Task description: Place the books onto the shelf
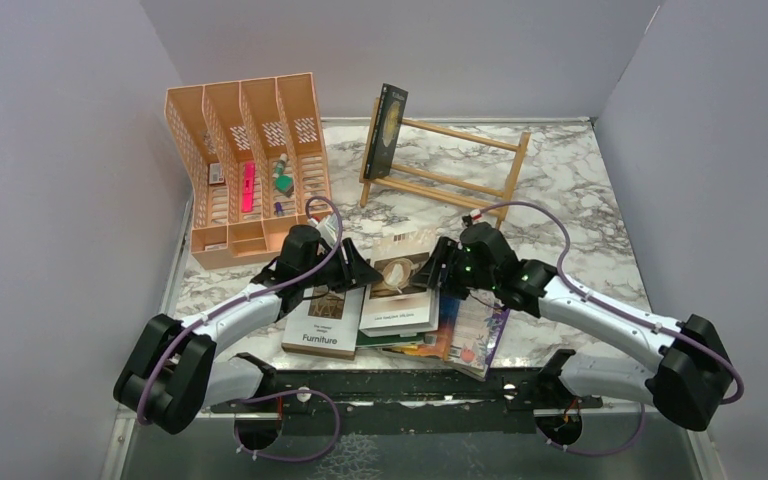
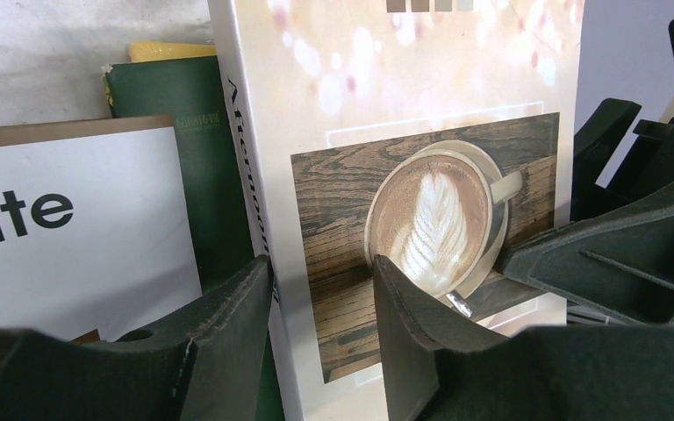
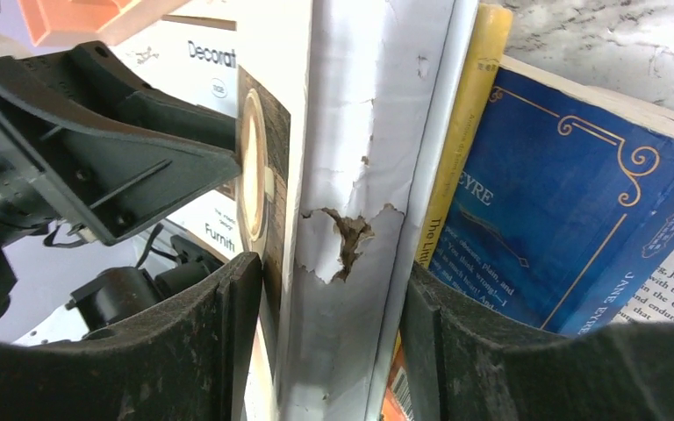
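While the left end effector point(image 2: 320, 281) clamps one edge of the coffee-cover book and the right end effector point(image 3: 329, 267) closes on the opposite edge above the pile point(image 1: 480, 338) on the desk point(image 1: 580, 200), uneven pulling could rip its torn back cover or drop it far from the shelf point(image 1: 460, 165).

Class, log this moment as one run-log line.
target: coffee-cover book | left gripper: grips spine edge | right gripper: astride page edge, grip unclear | shelf: one black book
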### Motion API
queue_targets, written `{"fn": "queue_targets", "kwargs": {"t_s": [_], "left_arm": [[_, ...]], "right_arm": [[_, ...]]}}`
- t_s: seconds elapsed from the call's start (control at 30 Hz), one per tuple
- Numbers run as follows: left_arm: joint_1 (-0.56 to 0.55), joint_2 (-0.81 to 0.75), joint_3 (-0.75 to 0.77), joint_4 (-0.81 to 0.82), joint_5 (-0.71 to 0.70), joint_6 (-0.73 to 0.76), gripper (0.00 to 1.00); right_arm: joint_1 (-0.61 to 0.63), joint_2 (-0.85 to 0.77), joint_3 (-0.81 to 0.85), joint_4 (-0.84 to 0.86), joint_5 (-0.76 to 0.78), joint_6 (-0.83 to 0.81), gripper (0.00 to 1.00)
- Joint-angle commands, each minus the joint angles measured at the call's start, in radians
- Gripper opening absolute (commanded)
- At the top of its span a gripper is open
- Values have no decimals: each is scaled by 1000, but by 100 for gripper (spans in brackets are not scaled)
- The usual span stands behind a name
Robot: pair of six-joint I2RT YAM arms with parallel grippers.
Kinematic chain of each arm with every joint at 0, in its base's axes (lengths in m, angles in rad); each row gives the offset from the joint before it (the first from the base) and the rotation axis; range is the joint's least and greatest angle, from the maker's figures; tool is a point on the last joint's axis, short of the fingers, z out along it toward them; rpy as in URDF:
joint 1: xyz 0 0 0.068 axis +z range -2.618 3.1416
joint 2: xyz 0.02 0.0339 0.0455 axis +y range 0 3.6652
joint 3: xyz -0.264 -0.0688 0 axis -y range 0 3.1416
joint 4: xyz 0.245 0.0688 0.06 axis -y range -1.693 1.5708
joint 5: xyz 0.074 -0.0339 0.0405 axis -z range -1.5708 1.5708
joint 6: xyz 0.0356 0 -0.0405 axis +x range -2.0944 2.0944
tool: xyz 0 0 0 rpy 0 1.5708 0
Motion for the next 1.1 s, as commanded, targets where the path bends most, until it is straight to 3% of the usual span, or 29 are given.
{"fn": "queue_targets", "kwargs": {"t_s": [0.0,0.43,0.67,0.8,0.93,1.07], "left_arm": [[-7,2,2,39,40,-1,47],[-8,-39,-9,37,7,4,47],[-6,-101,4,-36,-59,27,47],[23,-164,77,-187,-107,68,61],[115,-217,104,-197,2,59,82],[163,-248,120,-172,111,21,93]], "right_arm": [[0,-68,-6,91,-37,-14,60],[0,36,15,128,-99,30,57],[-19,8,-37,277,-112,35,40],[-86,9,-49,359,-219,23,39],[-175,22,-53,479,-383,12,39],[-241,33,-40,592,-530,15,40]]}}
